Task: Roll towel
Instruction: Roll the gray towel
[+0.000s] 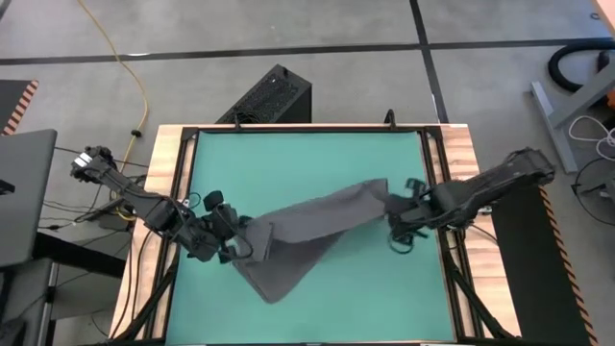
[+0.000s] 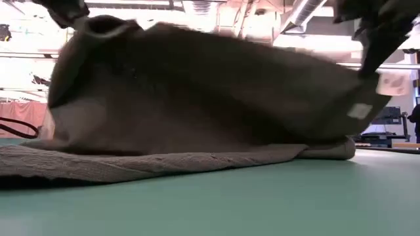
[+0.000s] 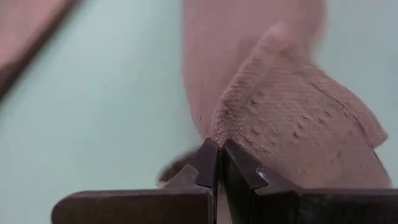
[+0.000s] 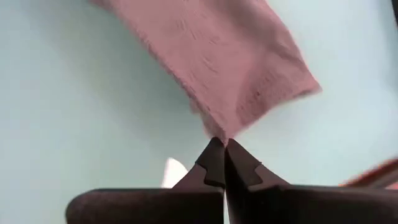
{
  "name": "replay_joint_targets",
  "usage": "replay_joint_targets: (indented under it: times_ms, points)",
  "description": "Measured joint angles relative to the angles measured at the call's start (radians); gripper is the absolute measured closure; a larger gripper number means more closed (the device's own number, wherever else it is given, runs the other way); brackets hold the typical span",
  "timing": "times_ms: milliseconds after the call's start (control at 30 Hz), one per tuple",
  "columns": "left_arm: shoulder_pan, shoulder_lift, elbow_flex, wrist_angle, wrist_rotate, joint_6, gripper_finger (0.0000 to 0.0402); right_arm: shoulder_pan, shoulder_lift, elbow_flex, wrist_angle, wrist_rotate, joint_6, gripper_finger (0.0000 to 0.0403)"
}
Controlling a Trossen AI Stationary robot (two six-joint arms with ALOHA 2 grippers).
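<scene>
A plain dark grey soft towel (image 1: 306, 235) is held lifted between the two claws above the middle of the green-matted table (image 1: 317, 149), one end trailing toward the near edge. The left claw (image 1: 233, 247) and right claw (image 1: 397, 219) are each clamped on a towel corner. The cloth would best be lowered flat under even tension before rolling; a small white tag (image 2: 359, 111) is seen, no writing legible.

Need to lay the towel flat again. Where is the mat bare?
Bare green mat lies along the far edge, behind the towel, and at the near right corner. The middle band is crowded: left gripper and right gripper hold the towel stretched between them.
</scene>
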Motion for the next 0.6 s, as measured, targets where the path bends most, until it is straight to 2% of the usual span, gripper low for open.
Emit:
replay_joint_targets:
  times_ms: [133,333,467,600]
  points:
    - [-0.053,0.0,0.0,-0.074,0.048,-0.095,0.0401,0.017,-0.088,0.011,-0.109,-0.009,0.091,0.0391]
    - [-0.134,0.0,0.0,-0.117,0.057,-0.231,0.0401,0.031,-0.145,0.011,-0.234,-0.003,0.208,0.0391]
    - [-0.169,0.003,0.0,-0.117,0.043,-0.275,0.0401,0.032,-0.147,0.004,-0.235,0.001,0.212,0.0391]
    - [-0.175,0.062,-0.001,-0.094,-0.009,-0.297,0.0399,0.032,-0.13,-0.011,-0.203,0.0,0.204,0.0391]
